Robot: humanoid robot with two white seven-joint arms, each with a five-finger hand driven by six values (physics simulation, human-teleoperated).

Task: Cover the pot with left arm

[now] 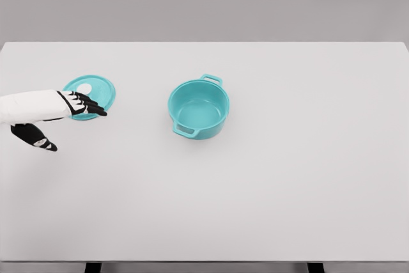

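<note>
The left robot hand (82,103) reaches in from the left edge of the head view on its white forearm, its dark fingers (96,110) extended and loosely spread over the near-left part of the flat round teal lid with a white centre (96,91); the thumb (39,140) hangs well below and apart, so the hand looks open and grips nothing yet, though whether the fingertips touch the lid cannot be told. The lid lies flat on the white counter (268,190), directly under and just beyond the fingers. Off to the hand's right, well apart from the lid, stands the round teal two-handled pot (199,107), upright, uncovered and empty, its handles set on a diagonal from near-left to far-right. The coming move likely turns on grasping the lid, then carrying it rightward to the pot. The right arm does not show.
</note>
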